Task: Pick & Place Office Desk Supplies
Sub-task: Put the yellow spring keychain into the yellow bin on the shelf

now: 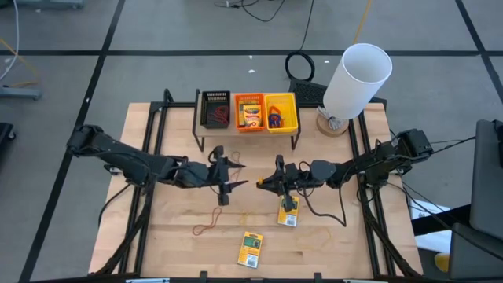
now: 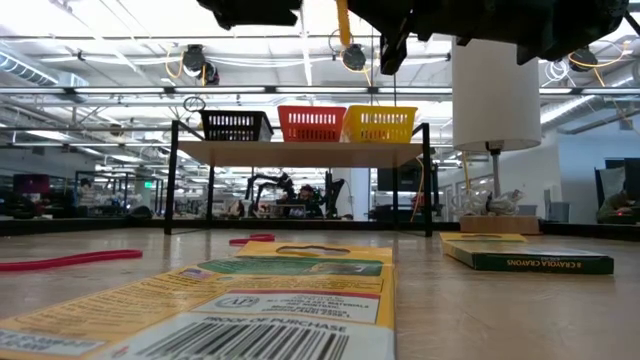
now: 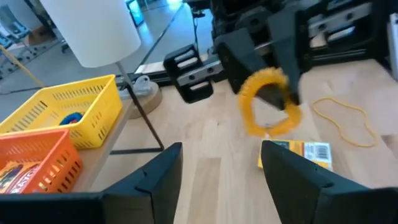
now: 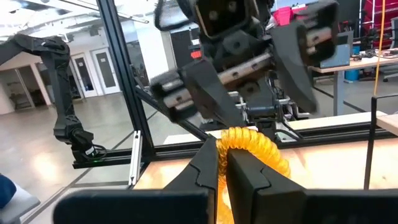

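Observation:
My right gripper point(image 4: 222, 167) is shut on a thick yellow rubber-band loop point(image 3: 266, 104) above the middle of the table. My left gripper point(image 3: 221, 180) stands open a little to the table's left of the loop, its fingers facing it and touching nothing. In the high view the two grippers, left point(image 1: 238, 176) and right point(image 1: 265, 182), face each other tip to tip. Two flat yellow packs point(image 1: 288, 212) point(image 1: 251, 249) lie on the table below them. A reddish band point(image 1: 206, 226) and a thin yellow band point(image 3: 345, 118) lie flat on the wood. My right gripper pinches one side of the yellow loop's rim point(image 4: 231, 144) between its two shut fingers. The fingers come level from the table's right. The loop stands upright at the fingertips, lifted clear of the table, the rest of its ring point(image 3: 252, 118) free.
A raised shelf at the far side carries a black bin point(image 1: 214, 110), an orange bin point(image 1: 250, 112) and a yellow bin point(image 1: 280, 112). A big white cylinder point(image 1: 357, 79) stands at the far right. Bare wood lies at the near left.

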Available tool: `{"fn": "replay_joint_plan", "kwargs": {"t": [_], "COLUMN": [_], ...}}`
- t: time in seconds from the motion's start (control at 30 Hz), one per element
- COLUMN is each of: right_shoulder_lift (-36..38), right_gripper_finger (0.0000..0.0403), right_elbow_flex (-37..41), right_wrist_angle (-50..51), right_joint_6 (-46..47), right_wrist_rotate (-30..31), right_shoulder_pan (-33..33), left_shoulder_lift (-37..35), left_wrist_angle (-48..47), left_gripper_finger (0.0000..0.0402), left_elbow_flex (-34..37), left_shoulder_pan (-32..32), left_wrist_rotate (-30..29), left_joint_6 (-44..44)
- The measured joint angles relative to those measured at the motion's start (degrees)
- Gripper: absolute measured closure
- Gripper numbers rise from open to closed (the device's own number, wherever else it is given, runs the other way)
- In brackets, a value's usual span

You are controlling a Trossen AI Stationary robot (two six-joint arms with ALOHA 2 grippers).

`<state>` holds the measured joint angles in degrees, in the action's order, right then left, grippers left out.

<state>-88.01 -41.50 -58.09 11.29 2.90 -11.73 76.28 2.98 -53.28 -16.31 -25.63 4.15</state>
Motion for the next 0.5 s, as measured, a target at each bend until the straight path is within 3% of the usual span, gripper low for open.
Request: {"fn": "replay_joint_plan", "kwargs": {"t": [0.5], "right_shoulder_lift": [0.0], "right_gripper_finger": [0.0398], "right_elbow_flex": [0.0], "right_wrist_angle": [5.6], "right_joint_6": [-0.2], "right_wrist_rotate": [-0.1], "right_shoulder_pan": [6.6], "left_shoulder_lift": [-3.4], "left_wrist_angle": [-4.6], "left_gripper_finger": [0.0192], "left_elbow_flex": [0.0], "left_shoulder_pan": [-3.0], "left_wrist_rotate": [0.1], "left_joint_6": [-3.0]}}
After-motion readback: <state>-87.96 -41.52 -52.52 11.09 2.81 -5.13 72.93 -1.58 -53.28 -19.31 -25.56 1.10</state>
